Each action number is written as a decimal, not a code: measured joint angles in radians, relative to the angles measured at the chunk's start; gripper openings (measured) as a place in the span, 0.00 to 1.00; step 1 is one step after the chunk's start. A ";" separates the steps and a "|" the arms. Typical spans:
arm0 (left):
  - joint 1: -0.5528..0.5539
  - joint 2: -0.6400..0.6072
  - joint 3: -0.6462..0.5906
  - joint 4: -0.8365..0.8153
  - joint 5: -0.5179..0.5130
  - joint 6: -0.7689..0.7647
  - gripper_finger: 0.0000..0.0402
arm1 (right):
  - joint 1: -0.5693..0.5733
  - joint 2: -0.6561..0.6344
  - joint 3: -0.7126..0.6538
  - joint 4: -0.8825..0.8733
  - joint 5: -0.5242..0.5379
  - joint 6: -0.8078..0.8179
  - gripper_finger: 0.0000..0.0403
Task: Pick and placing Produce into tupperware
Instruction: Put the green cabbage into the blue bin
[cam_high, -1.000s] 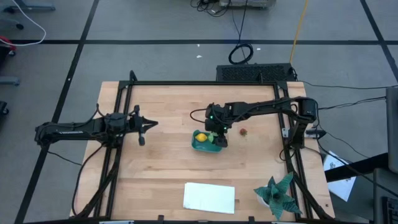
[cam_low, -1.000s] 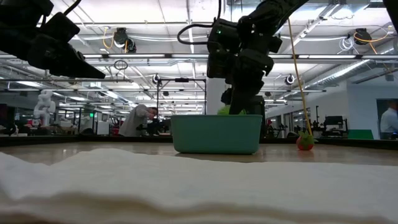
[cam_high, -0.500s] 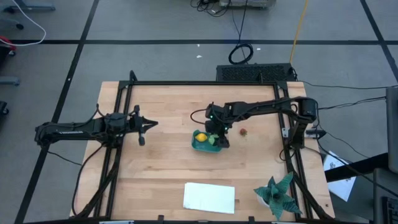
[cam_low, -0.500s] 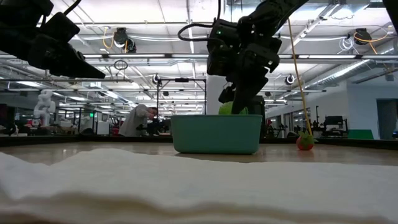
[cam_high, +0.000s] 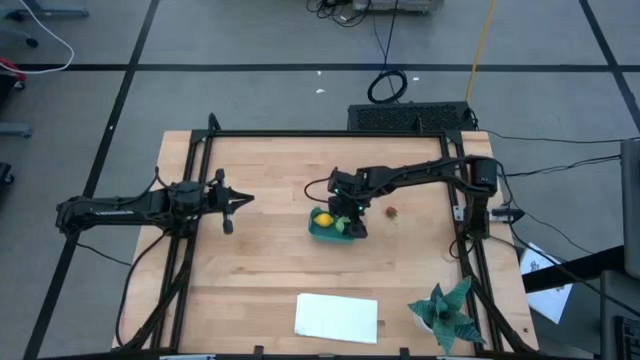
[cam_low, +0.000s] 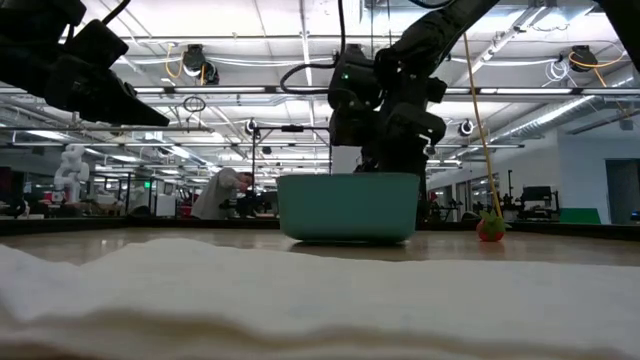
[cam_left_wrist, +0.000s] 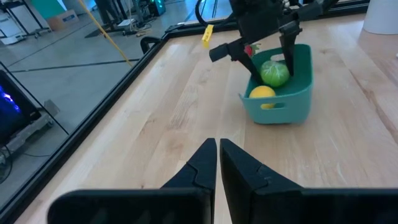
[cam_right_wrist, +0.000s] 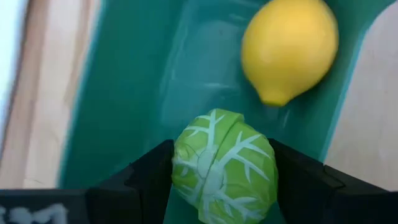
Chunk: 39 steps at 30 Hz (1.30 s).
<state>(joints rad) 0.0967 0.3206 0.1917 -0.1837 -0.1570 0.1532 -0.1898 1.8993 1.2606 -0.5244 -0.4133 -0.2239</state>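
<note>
Tub (cam_high: 326, 232): one, holding lemon (cam_high: 323, 220) and cabbage (cam_right_wrist: 222, 164), right tool (cam_right_wrist: 217, 171) grasping cabbage. Red piece (cam_high: 392, 211): one, on desk (cam_high: 260, 260). Left tool (cam_left_wrist: 218, 163): clenched, empty.

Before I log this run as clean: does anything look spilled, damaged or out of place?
Nothing spilled or damaged. The lemon and the green ball, held in the right gripper, are inside the tub; only the red piece lies outside it.

teal tub (cam_low: 347, 207), dark arm (cam_low: 385, 100) above

Teal tupperware (cam_left_wrist: 292, 99); yellow lemon (cam_right_wrist: 290, 50); white-veined green ball (cam_right_wrist: 224, 165)
</note>
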 joint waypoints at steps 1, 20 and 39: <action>0.000 0.000 0.000 0.000 0.000 0.000 0.06 | 0.000 0.002 0.000 -0.003 0.014 -0.003 0.56; 0.000 0.000 0.000 -0.002 -0.001 0.008 0.06 | 0.027 0.010 0.000 -0.012 0.099 -0.053 0.56; 0.000 0.000 0.000 -0.007 -0.001 0.004 0.06 | 0.034 0.009 0.000 -0.011 0.135 -0.034 0.56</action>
<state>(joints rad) 0.0967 0.3202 0.1917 -0.1909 -0.1577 0.1570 -0.1555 1.9087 1.2610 -0.5358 -0.2786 -0.2580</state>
